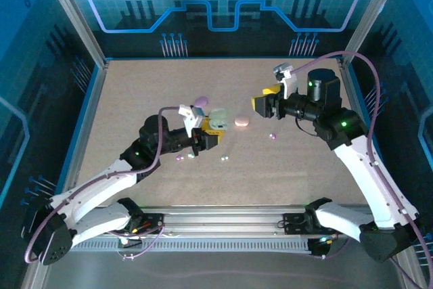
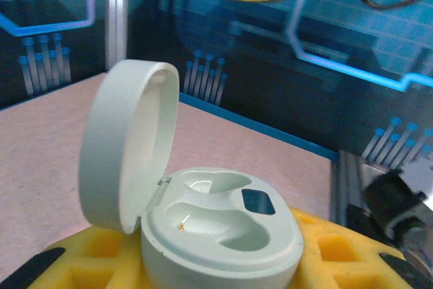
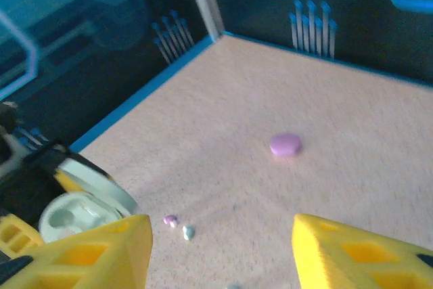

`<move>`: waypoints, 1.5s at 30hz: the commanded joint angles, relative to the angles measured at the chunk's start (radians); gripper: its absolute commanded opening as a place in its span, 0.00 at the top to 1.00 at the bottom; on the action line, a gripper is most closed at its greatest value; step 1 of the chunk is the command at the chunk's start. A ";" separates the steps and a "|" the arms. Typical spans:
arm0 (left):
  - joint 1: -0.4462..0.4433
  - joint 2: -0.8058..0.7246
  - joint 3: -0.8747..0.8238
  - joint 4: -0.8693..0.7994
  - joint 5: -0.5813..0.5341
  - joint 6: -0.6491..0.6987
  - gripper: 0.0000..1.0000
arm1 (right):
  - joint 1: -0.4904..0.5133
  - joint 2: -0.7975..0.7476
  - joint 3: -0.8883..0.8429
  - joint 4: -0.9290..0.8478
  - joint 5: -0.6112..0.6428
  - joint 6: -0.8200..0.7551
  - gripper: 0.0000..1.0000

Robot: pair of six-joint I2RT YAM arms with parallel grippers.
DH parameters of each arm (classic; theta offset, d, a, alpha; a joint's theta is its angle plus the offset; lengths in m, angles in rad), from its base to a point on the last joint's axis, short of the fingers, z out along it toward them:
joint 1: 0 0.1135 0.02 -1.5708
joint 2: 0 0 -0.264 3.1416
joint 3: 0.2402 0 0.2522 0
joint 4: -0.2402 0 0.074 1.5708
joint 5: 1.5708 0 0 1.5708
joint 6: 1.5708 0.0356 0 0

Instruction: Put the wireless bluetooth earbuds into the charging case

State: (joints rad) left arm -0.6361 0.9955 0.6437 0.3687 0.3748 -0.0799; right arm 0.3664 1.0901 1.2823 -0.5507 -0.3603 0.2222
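The left gripper (image 1: 212, 132) grips an open mint green case (image 2: 220, 235), lid raised. The right gripper (image 1: 264, 98) hangs spread wide, holding nothing. Tiny earbuds (image 3: 169, 220) lie loose on the table (image 1: 135, 99) near the case.

Pale mint case (image 2: 223, 235), purple case (image 1: 199, 101), pink case (image 1: 241, 122), right gripper's yellow fingers (image 3: 358, 255), speckled beige table (image 1: 135, 99)

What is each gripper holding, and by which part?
Left gripper grips the open mint case by its base, between the yellow fingers; lid flipped up, both wells empty. Right gripper is open, holding nothing.
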 commanded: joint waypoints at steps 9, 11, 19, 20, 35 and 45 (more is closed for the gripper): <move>0.027 -0.254 -0.050 -0.055 -0.273 0.038 0.77 | 0.156 0.409 -0.177 -0.105 0.073 0.371 0.64; 0.026 -0.283 -0.047 -0.073 -0.280 0.047 0.77 | 0.212 0.500 -0.151 -0.095 0.104 0.389 0.64; 0.026 -0.357 -0.035 -0.141 -0.288 0.069 0.76 | 0.364 0.751 0.008 -0.123 0.211 0.400 0.57; 0.026 -0.362 -0.035 -0.146 -0.290 0.072 0.76 | 0.380 0.783 0.051 -0.151 0.238 0.370 0.57; 0.027 -0.363 -0.033 -0.149 -0.267 0.062 0.76 | 0.397 0.985 0.226 -0.270 0.228 0.210 0.59; 0.027 -0.340 -0.031 -0.141 -0.257 0.048 0.76 | 0.387 0.918 0.131 -0.284 0.211 0.171 0.62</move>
State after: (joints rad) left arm -0.6170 0.6537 0.5930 0.2134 0.1089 -0.0265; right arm 0.7582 2.0441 1.4452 -0.7807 -0.1242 0.4168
